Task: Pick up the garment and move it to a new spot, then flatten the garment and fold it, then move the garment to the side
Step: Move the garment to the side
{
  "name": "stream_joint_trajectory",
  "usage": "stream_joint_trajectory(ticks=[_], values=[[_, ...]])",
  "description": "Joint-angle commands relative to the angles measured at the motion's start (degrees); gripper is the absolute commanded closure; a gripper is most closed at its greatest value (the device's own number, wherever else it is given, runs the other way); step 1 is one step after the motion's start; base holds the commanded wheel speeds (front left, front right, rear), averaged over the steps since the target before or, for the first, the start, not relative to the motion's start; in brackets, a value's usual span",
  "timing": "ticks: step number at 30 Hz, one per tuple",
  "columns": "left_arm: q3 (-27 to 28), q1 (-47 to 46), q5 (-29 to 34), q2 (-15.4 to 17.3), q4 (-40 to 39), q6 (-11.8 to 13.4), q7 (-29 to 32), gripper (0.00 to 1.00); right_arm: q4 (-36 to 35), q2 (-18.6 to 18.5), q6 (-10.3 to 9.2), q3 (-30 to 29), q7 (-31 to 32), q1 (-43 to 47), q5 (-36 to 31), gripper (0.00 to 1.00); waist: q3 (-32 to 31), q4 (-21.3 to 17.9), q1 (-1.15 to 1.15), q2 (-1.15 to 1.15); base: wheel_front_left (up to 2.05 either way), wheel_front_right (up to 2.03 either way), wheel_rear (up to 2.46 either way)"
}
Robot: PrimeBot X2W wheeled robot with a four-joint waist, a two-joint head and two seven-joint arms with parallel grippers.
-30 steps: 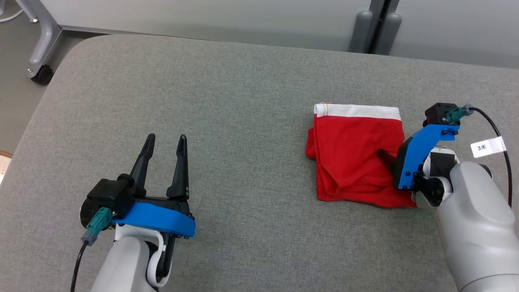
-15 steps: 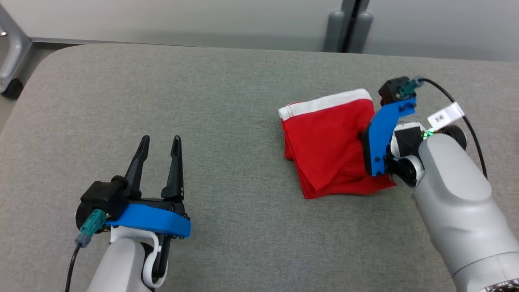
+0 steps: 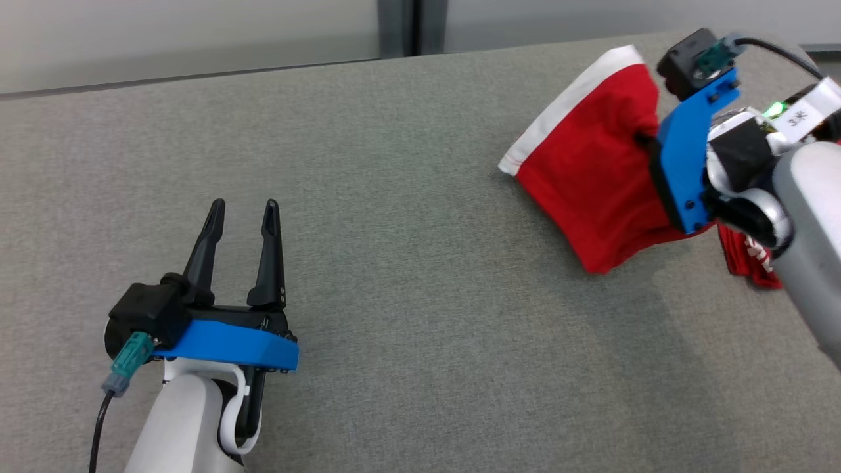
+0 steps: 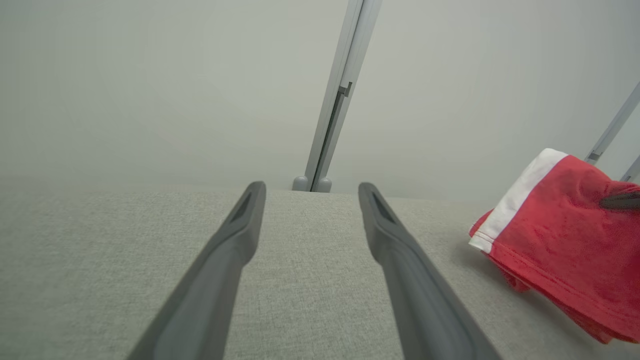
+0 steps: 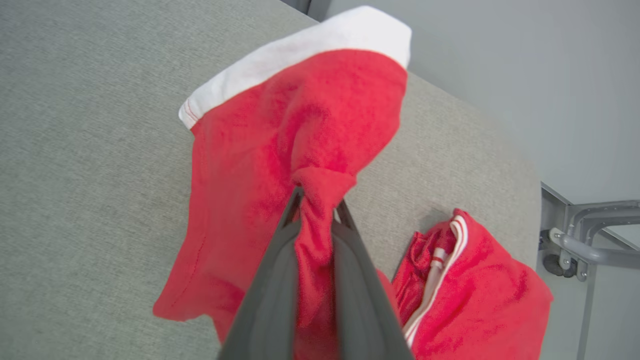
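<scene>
Red cloth with a white band along one edge, the garment (image 3: 591,177) is hanging bunched from the right gripper (image 5: 316,200) at the far right part of the grey fabric-covered table (image 3: 420,263). The gripper's two dark fingers are pinching nearly together on a twisted fold of the red cloth, which is running down between them in the right wrist view. The white band is pointing up and away from the robot, and the lower corner is drooping toward the table over its own shadow; I cannot tell whether that corner is touching the surface.

Just beside it, under the right forearm, a second red bunch with thin white stripes (image 5: 475,290) is lying on the table near its rounded edge. Whether it is joined to the lifted cloth, I cannot tell.

The left gripper (image 3: 242,209) is hovering well apart from the garment, over bare table at the lower left of the head view, its fingers spread wide and holding nothing.

A white label (image 3: 798,118) is sitting on the black cable at the right wrist. Beyond the table a pale wall panel is standing with a grey post (image 4: 330,125).
</scene>
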Motion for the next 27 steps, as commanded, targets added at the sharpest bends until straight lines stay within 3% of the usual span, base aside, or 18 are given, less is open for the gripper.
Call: stream_joint_trajectory(ticks=[1, 11, 14, 21, 25, 27], values=[[-0.13, -1.09, 0.22, 0.65, -0.21, -0.10, -0.16, 0.00, -0.59, -1.84, -0.01, -0.31, -0.32, -0.73, -0.22, 1.00, 0.47, -0.87, 0.00, 0.00, 0.00, 0.00, 0.00], [-2.05, -4.39, 0.54, 3.02, -1.17, -0.10, -0.15, 0.00, -0.59, -11.42, -0.02, -3.26, -3.66, 1.08, -0.77, 1.00, 5.97, -3.61, 0.00, 0.00, 0.00, 0.00, 0.00], [-2.36, -5.12, 0.64, 3.98, -1.98, -0.10, -0.15, 0.00, 0.64, -15.24, -0.02, -3.83, -4.70, 1.75, -4.07, 1.00, 7.44, -3.80, 0.00, 0.00, 0.00, 0.00, 0.00], [-2.50, -6.00, 0.84, 6.40, -3.59, -0.11, -0.15, 0.00, 3.61, -17.60, -0.02, -7.35, -10.25, 2.84, -10.73, 1.00, 10.66, -4.54, 0.00, 0.00, 0.00, 0.00, 0.00], [-2.33, -6.49, 1.21, 8.15, -4.98, -0.07, 0.44, 0.00, 6.36, -17.15, -0.02, -9.94, -15.00, 3.31, -16.96, 1.00, 12.83, -5.19, 0.00, 0.00, 0.00, 0.00, 0.00], [-2.18, -6.86, 1.52, 9.42, -7.01, 0.36, 1.50, 0.00, 9.28, -14.99, -0.02, -13.54, -19.63, 3.06, -22.70, 1.00, 14.30, -5.90, 0.00, 0.00, 0.00, 0.00, 0.00]])
